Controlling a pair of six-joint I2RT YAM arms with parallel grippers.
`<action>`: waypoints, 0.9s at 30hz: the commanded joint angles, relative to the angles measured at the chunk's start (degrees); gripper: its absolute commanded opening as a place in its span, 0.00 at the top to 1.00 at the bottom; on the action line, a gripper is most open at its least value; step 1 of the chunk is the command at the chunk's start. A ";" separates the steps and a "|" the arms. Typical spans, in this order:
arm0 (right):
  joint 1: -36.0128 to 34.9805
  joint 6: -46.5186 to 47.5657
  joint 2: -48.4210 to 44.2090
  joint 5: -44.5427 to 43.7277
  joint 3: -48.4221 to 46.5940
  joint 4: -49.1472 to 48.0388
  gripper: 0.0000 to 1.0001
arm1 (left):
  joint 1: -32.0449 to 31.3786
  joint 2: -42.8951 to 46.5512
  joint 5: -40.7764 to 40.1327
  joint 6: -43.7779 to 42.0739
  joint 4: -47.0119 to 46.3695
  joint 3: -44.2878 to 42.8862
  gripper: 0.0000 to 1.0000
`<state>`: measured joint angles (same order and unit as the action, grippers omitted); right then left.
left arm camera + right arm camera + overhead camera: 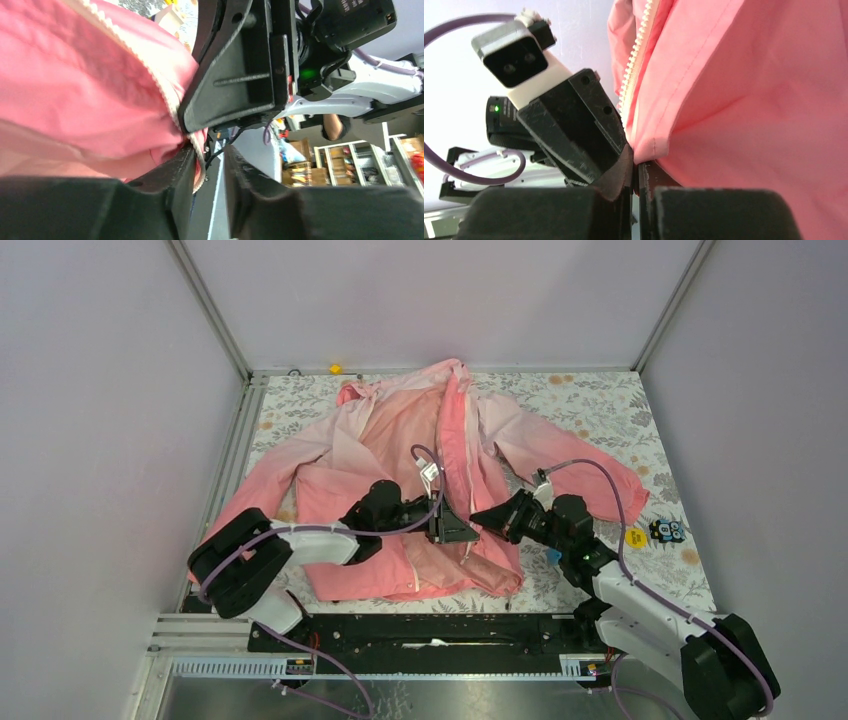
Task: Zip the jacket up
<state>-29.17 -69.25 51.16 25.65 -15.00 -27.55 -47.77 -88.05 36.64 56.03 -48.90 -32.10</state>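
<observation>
Jacket [400,445] lay spread on worktop [600,405], unzipped. Right hand [636,169] clamped hem corner beside zipper [634,75]; left hand [210,160] narrowly parted, gripping nothing. Risk: loose side could sag, zipper ends misalign.

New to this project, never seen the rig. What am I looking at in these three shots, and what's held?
Two robot arms are bolted at the near edge of the table, each ending in a two-finger pincer. The wide shot comes from a fixed camera above and behind them; the other two from a camera on each wrist. A pink jacket with a white zipper lies spread on the floral-patterned top. The right pincer is shut on the jacket's edge beside the zipper. The left pincer sits right against it, jaws slightly apart, fabric against one finger.
</observation>
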 commanded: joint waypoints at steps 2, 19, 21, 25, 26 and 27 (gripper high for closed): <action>-0.10 -0.74 -2.15 -6.86 -2.25 -1.83 1.00 | -1.56 9.24 -7.59 -6.36 9.31 2.14 0.54; -0.10 -5.71 -0.89 -21.14 -14.14 30.72 1.00 | -16.13 11.14 -45.65 -17.49 52.60 -16.47 0.38; -0.10 -5.02 -0.75 -20.63 -14.17 30.83 1.00 | -16.06 10.20 -45.21 -17.99 51.61 -17.47 0.43; -0.09 -4.27 -1.11 -20.38 -14.11 30.83 1.00 | -16.04 6.81 -42.29 -19.60 52.29 -21.20 0.57; -0.10 -4.15 -1.26 -20.45 -14.24 30.81 1.00 | -16.04 6.12 -41.51 -19.86 52.16 -21.51 0.61; -0.13 -4.14 -1.42 -20.53 -14.30 30.86 1.00 | -16.05 5.51 -40.24 -19.94 51.51 -21.41 0.64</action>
<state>-29.19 -74.24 50.35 6.90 -26.65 2.55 -63.70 -80.79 -5.17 38.06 3.99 -49.89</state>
